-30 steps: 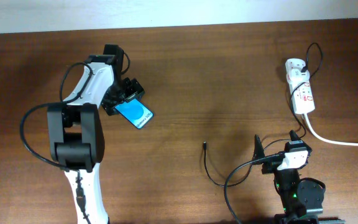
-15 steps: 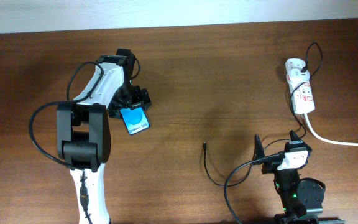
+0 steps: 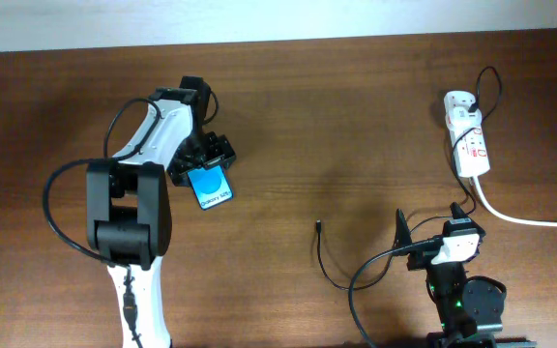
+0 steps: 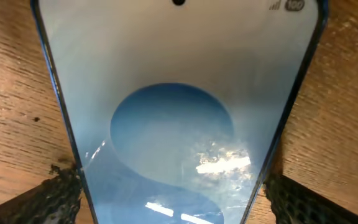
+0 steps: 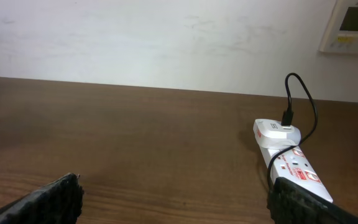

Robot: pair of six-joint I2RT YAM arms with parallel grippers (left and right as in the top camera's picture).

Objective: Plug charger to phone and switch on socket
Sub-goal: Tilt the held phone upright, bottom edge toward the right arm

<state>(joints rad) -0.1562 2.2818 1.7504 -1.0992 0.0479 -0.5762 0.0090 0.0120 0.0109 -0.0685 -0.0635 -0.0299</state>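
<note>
The phone (image 3: 211, 186), with a bright blue screen, lies between the open fingers of my left gripper (image 3: 201, 160) left of the table's middle. In the left wrist view the phone (image 4: 173, 93) fills the frame between the two fingers of my left gripper (image 4: 173, 190). The charger's small plug tip (image 3: 317, 228) lies on the table, and its thin black cable loops toward the right arm. The white socket (image 3: 470, 141) lies at the far right with a white adapter at its far end; it also shows in the right wrist view (image 5: 294, 165). My right gripper (image 3: 431, 230) is open and empty (image 5: 179, 199).
The thick white cord (image 3: 520, 217) runs from the socket to the right edge. A thin black cable loops from the adapter (image 5: 277, 130). A white wall stands behind the table's far edge (image 5: 135, 87).
My left gripper has turned the phone so that it points more toward the front, and shifted slightly right. The right arm, charger and socket have not moved.
</note>
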